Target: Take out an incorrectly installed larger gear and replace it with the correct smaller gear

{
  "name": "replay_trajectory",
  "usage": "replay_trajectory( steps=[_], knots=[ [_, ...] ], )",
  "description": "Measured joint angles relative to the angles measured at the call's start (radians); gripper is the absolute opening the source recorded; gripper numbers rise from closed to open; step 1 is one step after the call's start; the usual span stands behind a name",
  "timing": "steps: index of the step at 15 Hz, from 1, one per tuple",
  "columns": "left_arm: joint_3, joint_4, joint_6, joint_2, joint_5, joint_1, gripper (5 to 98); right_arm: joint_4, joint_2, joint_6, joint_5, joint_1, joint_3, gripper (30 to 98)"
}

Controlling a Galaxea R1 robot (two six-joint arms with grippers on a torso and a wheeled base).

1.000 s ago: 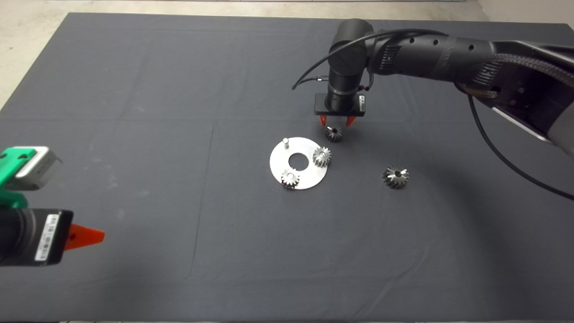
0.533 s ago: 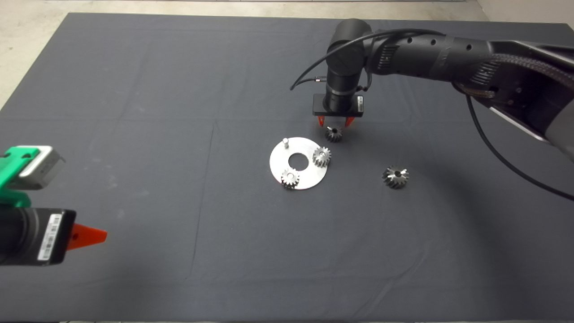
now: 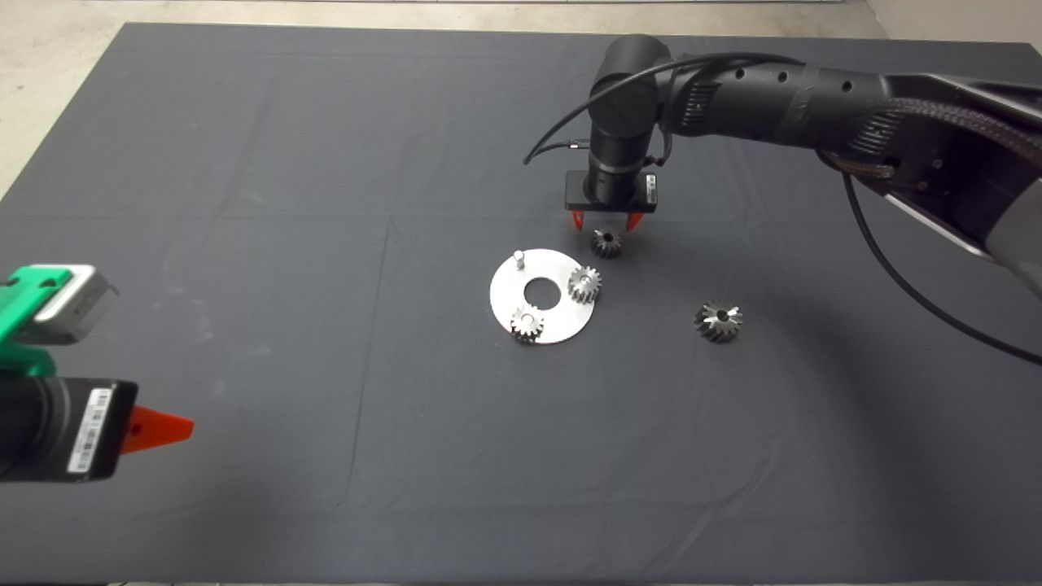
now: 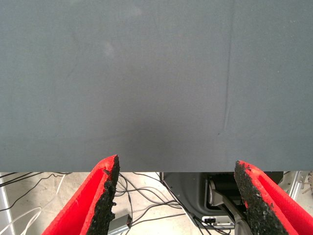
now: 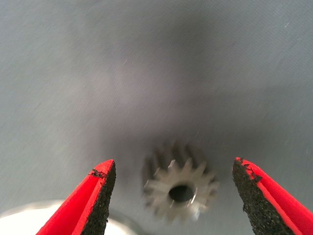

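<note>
Hovering: right gripper [image 3: 606, 220] hangs above the smaller gear [image 3: 606, 242], its red fingers [image 5: 93, 205] spread apart with the gear between them and touching neither.
Smaller gear: lies flat on the dark mat [image 3: 326, 163], centre hole up, just beyond the far-right rim of the round steel plate [image 3: 505, 303], a little toward the mat's far edge from its middle; in the right wrist view [image 5: 180, 190] a sliver of the plate shows beside it.
Steel plate: a flat disc with a large centre hole, near the middle of the mat.
Peg: a short upright steel peg [image 3: 518, 259] stands bare on the plate's far-left part.
Mounted gears: one small gear [image 3: 584, 284] sits on the plate's right rim, another [image 3: 527, 323] on its near rim.
Larger gear: rests on the mat [image 3: 719, 320], well apart from the plate, toward the mat's right edge.
Right arm: black arm [image 3: 773, 94] reaches in from the mat's right edge, wrist pointing straight down.
Left gripper: parked at the mat's near-left edge [image 3: 155, 430]; in the left wrist view [image 4: 178, 196] its fingers stand wide apart, holding nothing, over the mat's edge.
Floor: cables [image 4: 142, 196] lie beyond the mat's edge.
</note>
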Motion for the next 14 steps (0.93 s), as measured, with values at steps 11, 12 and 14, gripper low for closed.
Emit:
replay_trajectory(
  steps=[11, 12, 14],
  knots=[
    [0.002, 0.0, 0.0, 0.0, 0.0, 0.0, 59.2, 0.004, 0.008, -0.005, 0.009, -0.032, -0.051, 63.5],
    [0.002, 0.0, 0.0, 0.0, 0.0, 0.0, 59.2, 0.004, 0.008, -0.005, 0.008, -0.032, -0.051, 63.5],
    [0.002, 0.0, 0.0, 0.0, 0.0, 0.0, 59.2, 0.004, 0.007, -0.005, 0.008, -0.032, -0.051, 63.5]
  ],
)
